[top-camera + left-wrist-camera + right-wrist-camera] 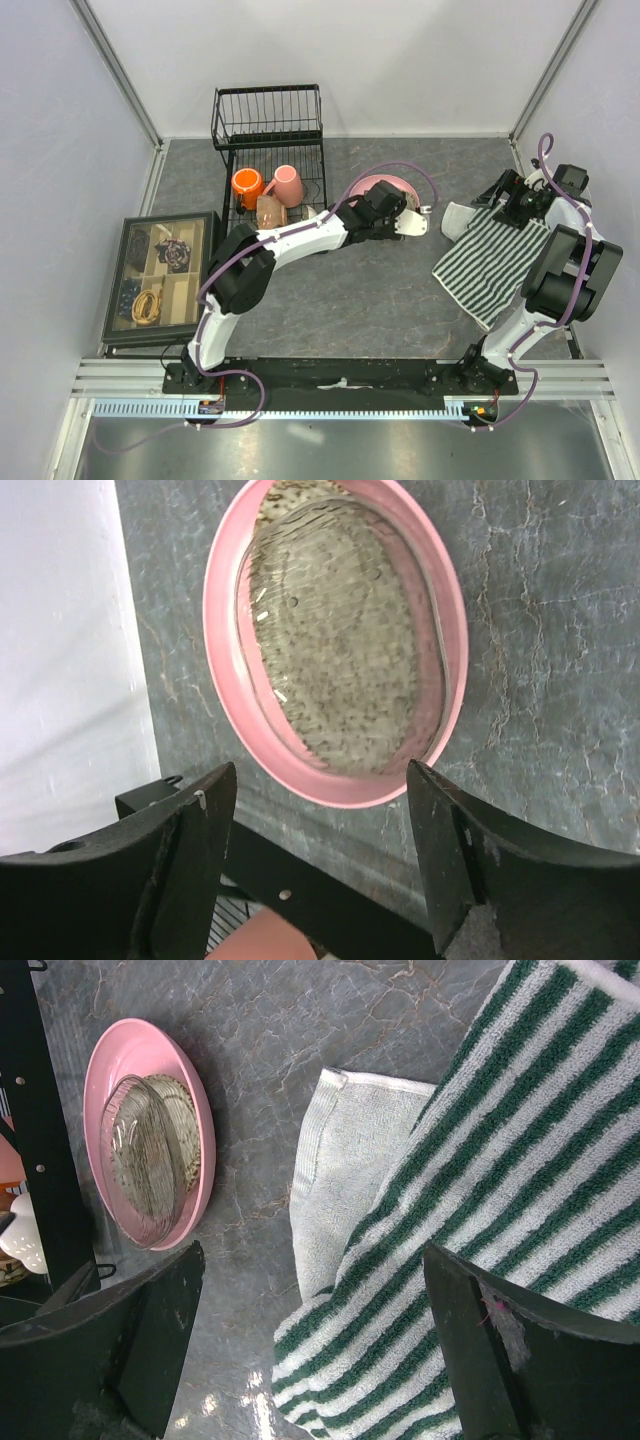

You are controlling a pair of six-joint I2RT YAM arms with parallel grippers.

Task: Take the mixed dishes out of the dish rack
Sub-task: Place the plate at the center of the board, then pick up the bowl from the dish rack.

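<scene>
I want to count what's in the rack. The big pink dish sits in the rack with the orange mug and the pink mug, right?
Not quite. The pink dish lies on the table, to the right of the rack, not in it. The top view shows that. The orange mug and the pink mug are in the rack.

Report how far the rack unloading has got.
Done: the pink dish lies on the table, outside the dish rack. In hand: nothing; the left hand is open near that dish, and the right hand is open over the striped cloth. Left: the orange mug, pink mug and brown bowl sit in the rack.
</scene>
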